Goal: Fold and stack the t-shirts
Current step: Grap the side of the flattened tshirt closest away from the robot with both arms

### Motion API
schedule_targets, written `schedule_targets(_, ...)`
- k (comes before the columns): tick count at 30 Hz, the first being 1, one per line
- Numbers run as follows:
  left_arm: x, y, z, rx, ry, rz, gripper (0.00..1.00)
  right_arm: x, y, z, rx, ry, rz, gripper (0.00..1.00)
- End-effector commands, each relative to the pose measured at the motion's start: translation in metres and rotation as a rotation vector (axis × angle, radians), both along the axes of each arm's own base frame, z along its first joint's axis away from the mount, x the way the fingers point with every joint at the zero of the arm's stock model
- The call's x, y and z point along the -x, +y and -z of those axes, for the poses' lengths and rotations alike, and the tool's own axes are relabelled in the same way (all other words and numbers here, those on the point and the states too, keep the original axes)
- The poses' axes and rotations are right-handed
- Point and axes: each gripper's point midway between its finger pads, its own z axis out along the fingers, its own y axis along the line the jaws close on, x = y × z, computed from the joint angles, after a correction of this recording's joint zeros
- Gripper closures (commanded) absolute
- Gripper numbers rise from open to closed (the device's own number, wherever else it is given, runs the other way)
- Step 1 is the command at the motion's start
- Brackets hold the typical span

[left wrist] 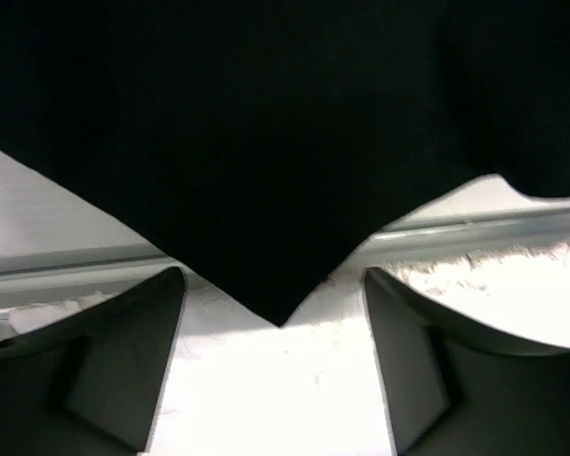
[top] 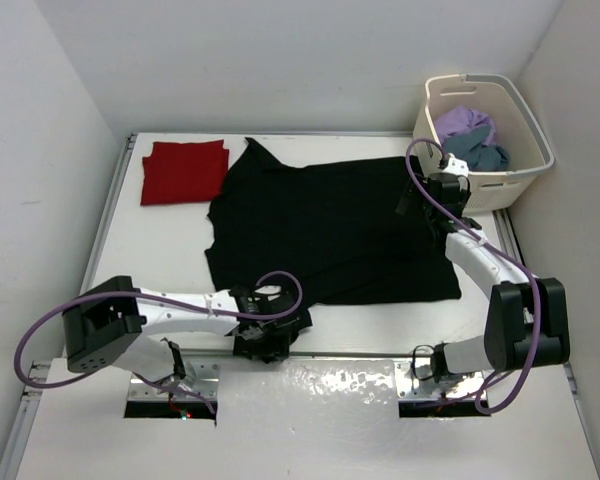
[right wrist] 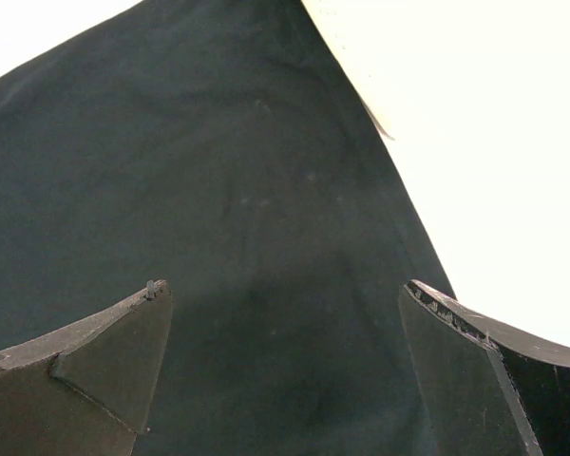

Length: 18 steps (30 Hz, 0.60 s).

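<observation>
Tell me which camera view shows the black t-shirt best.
The top external view: there nearly the whole black t-shirt lies spread out flat. The left wrist view shows only one pointed corner; the right wrist view shows only a patch of cloth between two edges.

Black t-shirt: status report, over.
Left gripper open, astride near corner of black t-shirt. Right gripper open, above its right side. Shirt spread out, unfolded; red t-shirt folded far left. No obstruction seen.
</observation>
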Motion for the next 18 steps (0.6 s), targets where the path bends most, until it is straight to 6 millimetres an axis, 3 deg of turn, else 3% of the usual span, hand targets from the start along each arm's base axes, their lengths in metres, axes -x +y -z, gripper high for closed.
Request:
schedule_targets(1, -0.013, -0.004, -0.002, -0.031, -0.063, -0.006, 0.29, 0.001, -0.005, -0.008, 0.009, -0.025, 0.010, 0.01)
schedule_targets(2, -0.015, -0.006, -0.001, -0.034, -0.068, 0.002, 0.32, 0.002, -0.005, -0.009, 0.012, -0.024, 0.014, 0.01)
schedule_targets(5, -0.017, -0.018, 0.005, 0.006, -0.071, 0.030, 0.57, 0.009, -0.011, -0.006, 0.021, -0.013, 0.045, 0.01)
schedule_targets(8, -0.018, -0.015, 0.007, -0.021, -0.070, 0.056, 0.78, 0.024, -0.021, 0.000, 0.036, 0.026, 0.095, 0.01)
schedule_targets(9, -0.023, -0.010, 0.005, -0.053, -0.093, 0.054, 0.98, 0.030, -0.023, 0.006, 0.030, 0.043, 0.115, 0.01)
schedule_targets(12, -0.037, -0.008, -0.009, -0.089, -0.145, 0.059, 1.00, 0.049, -0.032, 0.008, 0.030, 0.083, 0.173, 0.01)
schedule_targets(18, -0.071, -0.032, -0.064, 0.087, -0.342, 0.083, 1.00, 0.099, -0.042, 0.023, -0.019, 0.163, 0.255, 0.01)
